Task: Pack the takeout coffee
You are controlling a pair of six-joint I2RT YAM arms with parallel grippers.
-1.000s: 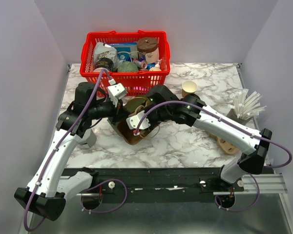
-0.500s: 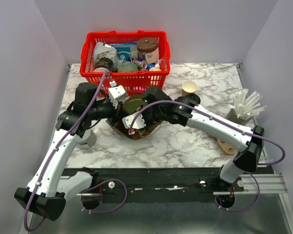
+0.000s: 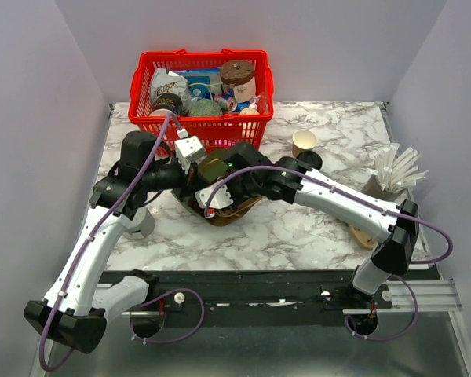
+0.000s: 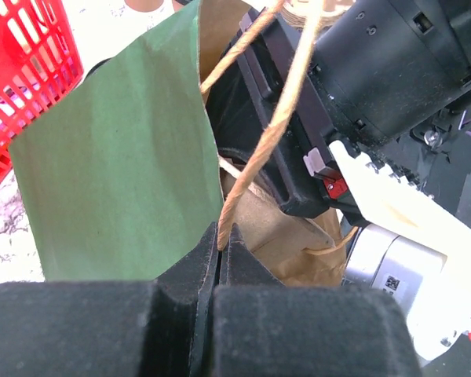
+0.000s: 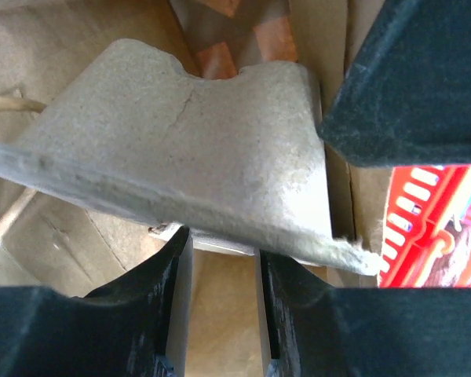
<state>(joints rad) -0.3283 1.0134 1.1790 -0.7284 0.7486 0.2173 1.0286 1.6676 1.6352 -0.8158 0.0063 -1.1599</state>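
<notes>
From where I stood, the takeout coffee cup (image 3: pixel 304 142) sat upright and open-mouthed on the marble table (image 3: pixel 298 228), just off the near right corner of the red basket (image 3: pixel 145 82). Neither hand touched it. It lay at about two o'clock from the paper bag (image 3: pixel 237 210) in the middle of the table, well apart from both hands working there. The left hand (image 4: pixel 220 236) had its fingers pressed together, pinching the bag's twine handle (image 4: pixel 259 149) beside the green side of the bag. The right hand (image 5: pixel 224 251) was down inside the bag's brown interior, its fingers partly closed on the edge of a grey pulp carrier (image 5: pixel 188 149), which lay tilted across them. From that hand the cup was out at two o'clock, beyond the bag's rim. A pale lidded cup (image 3: pixel 237 78) stood among the clutter in the basket at twelve o'clock.
</notes>
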